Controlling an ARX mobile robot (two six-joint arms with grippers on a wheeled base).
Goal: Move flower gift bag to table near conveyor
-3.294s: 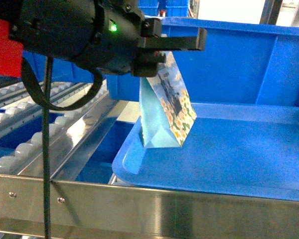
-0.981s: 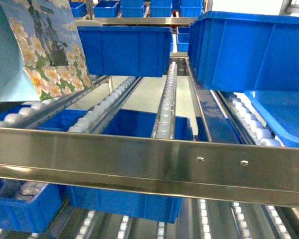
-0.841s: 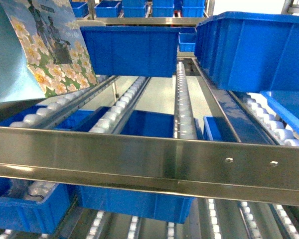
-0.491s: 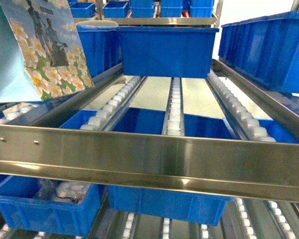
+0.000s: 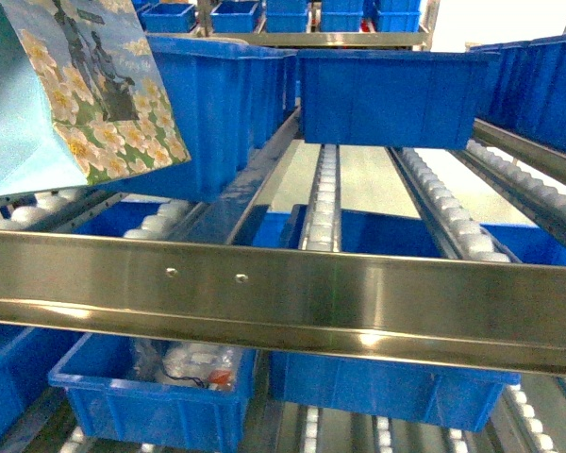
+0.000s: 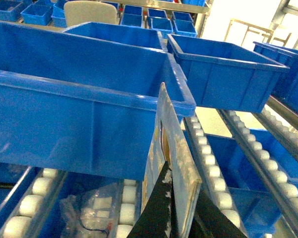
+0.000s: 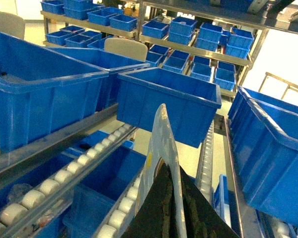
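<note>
- Flower gift bag (image 5: 71, 90) hangs at upper left of the head view, tilted, its printed floral face toward the camera and a pale blue side panel at its left. Its bottom corner sits above the conveyor (image 5: 321, 203), with no visible contact.
- Left wrist view: left gripper (image 6: 181, 210) has both dark fingers (image 6: 159, 208) pressed together on the bag's thin edge (image 6: 171, 148) — clamped on it. The bag rises edge-on from between them.
- Right wrist view: right gripper (image 7: 171, 208) likewise has its dark fingers (image 7: 156, 206) closed against a thin pale card-like edge (image 7: 161, 144) standing upright between them; it looks like the same bag, though no print shows from this angle.
- Conveyor: lanes of pale rollers between shiny rails, running away from the camera. A broad steel crossbar (image 5: 358, 293) spans the foreground of the head view.
- Blue bins (image 5: 387, 94) rest on the roller lanes — one large bin just right of the bag, another farther back at centre.
- Lower level: a blue bin (image 5: 151, 401) holds white objects in clear plastic.
- Table: not in any view.
</note>
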